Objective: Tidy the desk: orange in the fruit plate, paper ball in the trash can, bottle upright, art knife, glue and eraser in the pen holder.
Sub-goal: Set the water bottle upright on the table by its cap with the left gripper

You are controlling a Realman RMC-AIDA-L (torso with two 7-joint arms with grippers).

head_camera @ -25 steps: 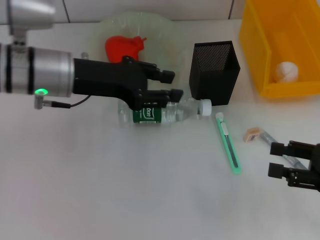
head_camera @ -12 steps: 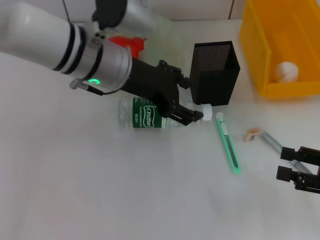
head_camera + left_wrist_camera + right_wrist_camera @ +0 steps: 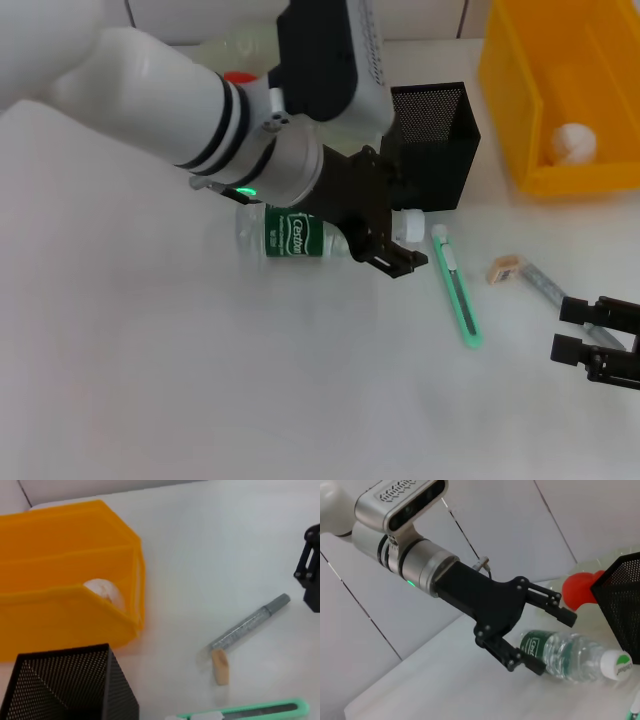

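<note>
One arm does the work here: your left gripper [image 3: 395,243] has swung in half a second from lying level along the bottle [image 3: 300,236] to pointing down and outward across its neck, and the big white forearm now covers most of the fruit plate [image 3: 215,52]. The right wrist view shows its fingers [image 3: 559,611] spread wide, one above the bottle and one in front of it, pinching nothing. You have not closed on the bottle yet.

The bottle lies on its side on the desk [image 3: 150,380], white cap [image 3: 409,223] pointing at the art knife and almost touching the pen holder's base. It has not shifted in the last second, so the "bottle upright" step is only at the approach. My judgement: the turn of the wrist sets up a grasp near the neck, and the pen holder so near the cap leaves you little room.

Your right gripper [image 3: 580,335] has slid a little outward and waits low at the desk's right edge, fingers apart and empty, just beside the glue [image 3: 545,285].

The art knife [image 3: 456,286] and eraser [image 3: 505,269] lie untouched on the desk. The paper ball [image 3: 573,143] sits in the yellow trash can [image 3: 520,110]. A red object [image 3: 238,76] peeps out behind the arm.
</note>
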